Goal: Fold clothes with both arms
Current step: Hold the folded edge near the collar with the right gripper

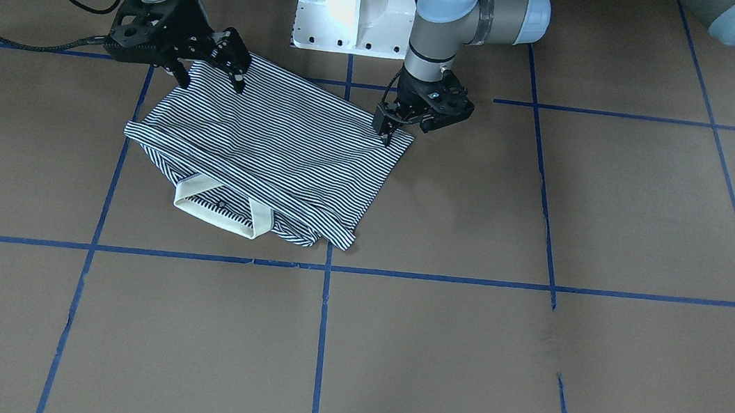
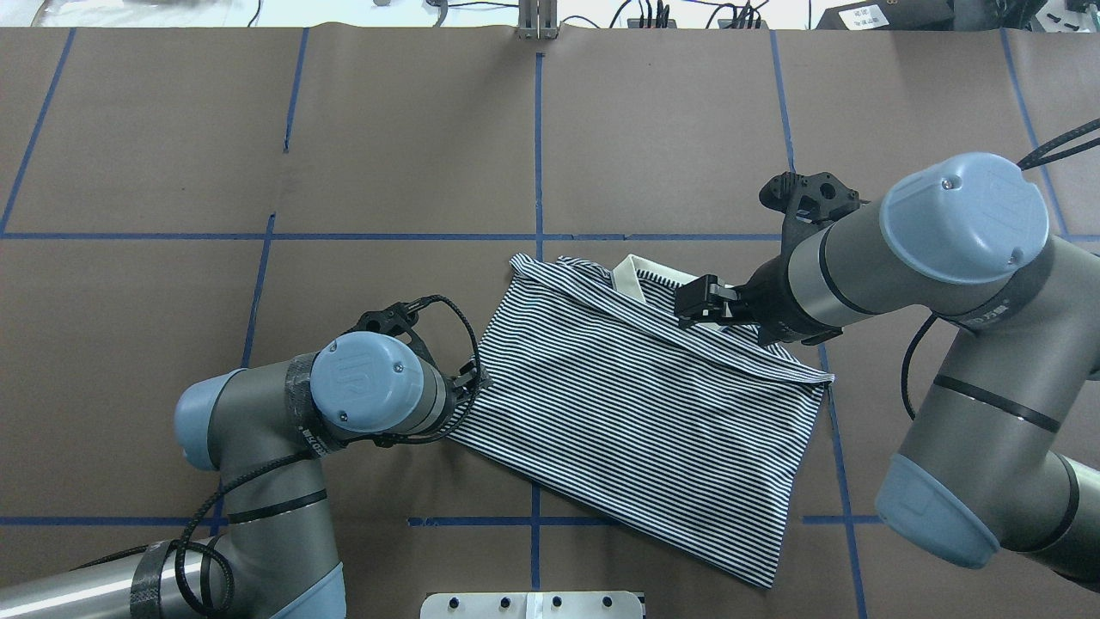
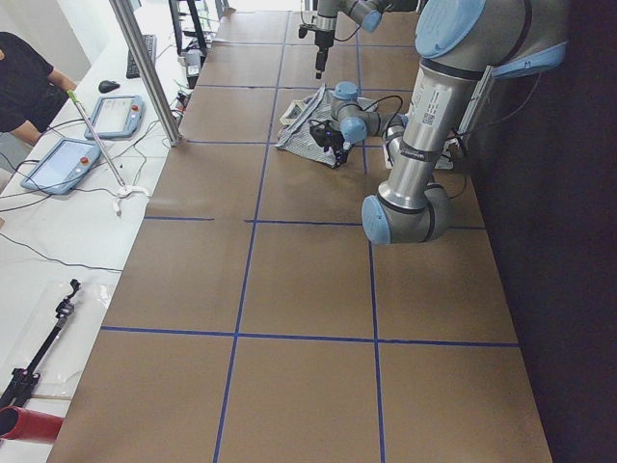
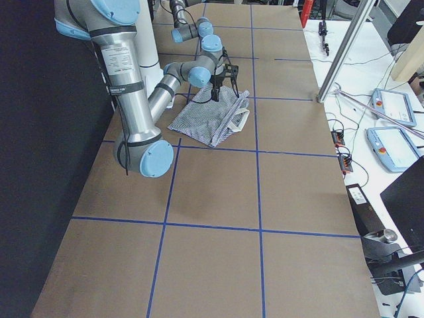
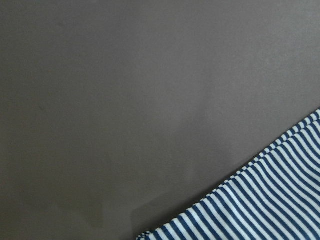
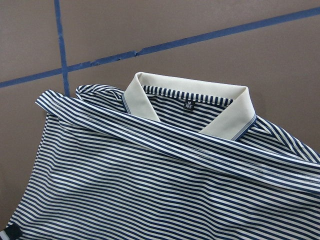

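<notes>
Overhead, its wrist [image 2: 369, 391] hides the left pincer [image 1: 387, 135] at the shirt's [image 2: 636, 413] 9 o'clock edge. From the front its tips are open, cloth between them unclear. The shirt lies folded on the table [image 2: 387, 172], collar [image 2: 632, 277] at 12. The right pincer [image 1: 211, 82] spreads open at 1 o'clock.

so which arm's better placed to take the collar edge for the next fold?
Right, probably. The right gripper hangs open over the polo shirt, nearer the collar, which its wrist camera sees. The left gripper is low at a robot-side corner, away from the collar.
</notes>
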You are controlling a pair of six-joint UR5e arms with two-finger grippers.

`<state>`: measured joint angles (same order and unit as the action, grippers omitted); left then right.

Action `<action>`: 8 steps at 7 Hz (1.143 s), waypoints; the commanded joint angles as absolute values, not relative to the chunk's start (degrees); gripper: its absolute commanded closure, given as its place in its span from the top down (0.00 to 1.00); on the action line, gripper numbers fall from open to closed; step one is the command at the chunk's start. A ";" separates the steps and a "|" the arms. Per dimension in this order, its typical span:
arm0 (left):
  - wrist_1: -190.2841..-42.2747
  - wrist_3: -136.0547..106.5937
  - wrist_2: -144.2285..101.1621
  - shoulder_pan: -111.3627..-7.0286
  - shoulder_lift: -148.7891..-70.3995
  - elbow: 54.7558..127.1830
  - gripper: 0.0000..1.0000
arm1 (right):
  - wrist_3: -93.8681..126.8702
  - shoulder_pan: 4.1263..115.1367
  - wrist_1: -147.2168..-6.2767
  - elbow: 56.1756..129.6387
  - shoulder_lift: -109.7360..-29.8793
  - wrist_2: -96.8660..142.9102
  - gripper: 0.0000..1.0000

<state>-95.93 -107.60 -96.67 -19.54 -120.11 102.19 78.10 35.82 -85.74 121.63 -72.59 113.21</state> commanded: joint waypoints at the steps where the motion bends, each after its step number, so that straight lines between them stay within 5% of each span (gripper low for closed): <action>1: -95.89 -108.10 -96.42 -19.25 -120.15 101.52 0.82 | 78.31 35.86 -85.69 121.55 -72.51 113.20 1.00; 2: -95.89 -108.11 -96.42 -19.25 -120.15 101.43 0.72 | 78.22 35.86 -85.69 121.55 -72.51 113.20 1.00; 5: -95.89 -108.46 -95.19 -19.25 -120.15 100.90 0.00 | 78.31 35.95 -85.78 121.55 -72.60 113.20 1.00; 8: -95.45 -108.19 -95.36 -19.34 -120.50 101.78 0.00 | 78.31 35.95 -85.78 121.11 -72.86 113.20 1.00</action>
